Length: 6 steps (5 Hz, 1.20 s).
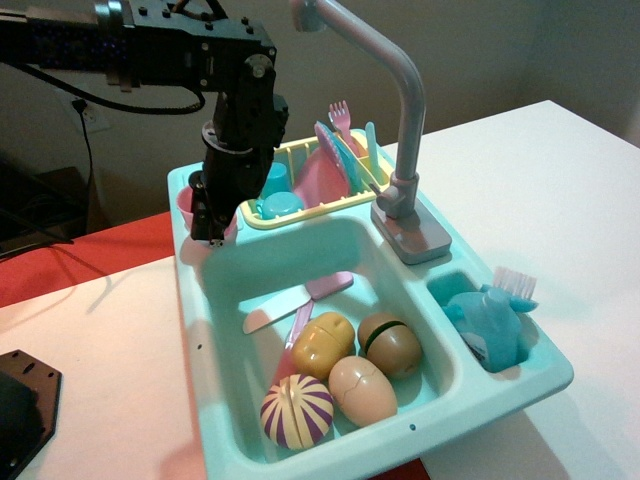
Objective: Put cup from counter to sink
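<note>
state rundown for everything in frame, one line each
cup: upright on the counter corner, not in the sink
pincer: down at the cup, open or shut unclear
sink: holds toy knife, spoon, four toy foods; no cup
faucet: upright, spout over the basin
dish rack: loaded with plates, cutlery, blue cups
brush: standing in the side compartment

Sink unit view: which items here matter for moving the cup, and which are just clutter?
Job items: cup, counter, sink, gripper.

Clutter: dish rack, faucet, toy knife, toy eggs, brush.
</note>
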Each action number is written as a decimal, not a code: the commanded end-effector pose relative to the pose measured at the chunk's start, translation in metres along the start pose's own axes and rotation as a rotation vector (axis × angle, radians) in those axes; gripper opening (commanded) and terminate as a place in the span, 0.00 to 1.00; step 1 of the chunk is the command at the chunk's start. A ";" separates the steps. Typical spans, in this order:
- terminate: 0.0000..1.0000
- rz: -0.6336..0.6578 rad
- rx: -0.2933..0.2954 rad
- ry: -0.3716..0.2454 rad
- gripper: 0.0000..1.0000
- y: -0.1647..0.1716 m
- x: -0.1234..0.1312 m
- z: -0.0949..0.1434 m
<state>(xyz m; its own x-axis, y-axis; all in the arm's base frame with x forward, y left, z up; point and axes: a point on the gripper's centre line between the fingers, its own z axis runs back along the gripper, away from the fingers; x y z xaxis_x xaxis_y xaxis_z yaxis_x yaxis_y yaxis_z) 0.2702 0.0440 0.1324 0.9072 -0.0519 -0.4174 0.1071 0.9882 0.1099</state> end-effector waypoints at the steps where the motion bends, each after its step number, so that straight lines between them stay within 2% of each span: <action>1: 0.00 0.021 0.011 -0.095 0.00 0.001 -0.008 0.019; 2: 0.00 0.001 0.042 -0.111 0.00 -0.008 0.002 0.025; 3: 0.00 -0.030 0.079 -0.142 0.00 -0.027 0.024 0.053; 4: 0.00 -0.059 0.061 -0.184 0.00 -0.046 0.044 0.074; 5: 0.00 -0.100 0.024 -0.194 0.00 -0.075 0.062 0.078; 6: 0.00 -0.101 0.027 -0.153 0.00 -0.088 0.063 0.061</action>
<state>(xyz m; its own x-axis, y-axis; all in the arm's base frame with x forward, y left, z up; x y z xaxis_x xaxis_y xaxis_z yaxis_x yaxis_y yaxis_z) 0.3329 -0.0535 0.1192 0.9134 -0.1745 -0.3678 0.2242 0.9697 0.0969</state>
